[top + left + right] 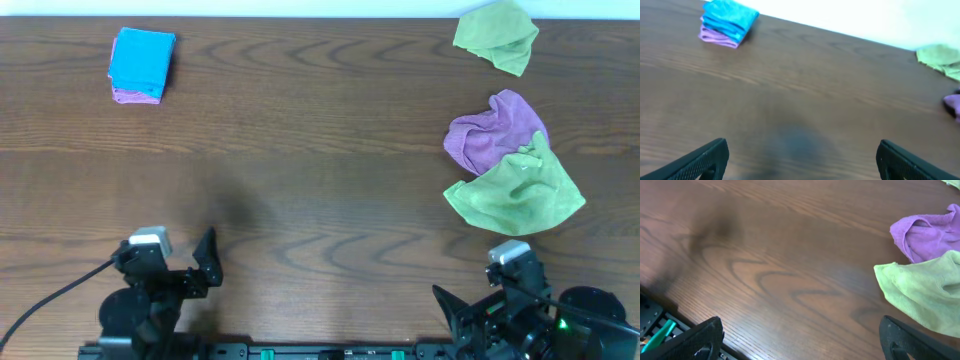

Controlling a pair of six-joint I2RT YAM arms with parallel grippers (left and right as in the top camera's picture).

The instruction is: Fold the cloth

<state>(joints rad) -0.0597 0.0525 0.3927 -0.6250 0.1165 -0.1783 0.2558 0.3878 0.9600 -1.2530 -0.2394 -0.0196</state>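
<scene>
Table point(300, 150): dark wood grain, filling nearly the whole overhead view, with both arms at the near edge.

Near green cloth point(515, 190): lime, crumpled, on the right side of the table. Its far edge overlaps the crumpled purple cloth point(490, 130).

Crumpled purple cloth: bunched up, just beyond the near green cloth and touching it.

Far green cloth point(495, 35): loosely heaped at the far right corner, apart from the other two.

Cloth point(141, 62): bright blue, folded into a small neat rectangle at the far left of the table, close to the far edge. It sits on top of the folded purple cloth point(135, 97).

Folded purple cloth: only a thin strip shows along the near edge of the cloth.

Left gripper point(802, 156): fingers spread wide, nothing between them, high over bare table at the near left. The cloth lies well ahead of it and a little to its left, at the top left of its wrist view, well apart.

Right gripper point(805, 340): fingers also spread wide and holding nothing, at the near right edge. The near green cloth is close ahead on its right. The cloth is diagonally across the table from it and does not show in its wrist view.
</scene>
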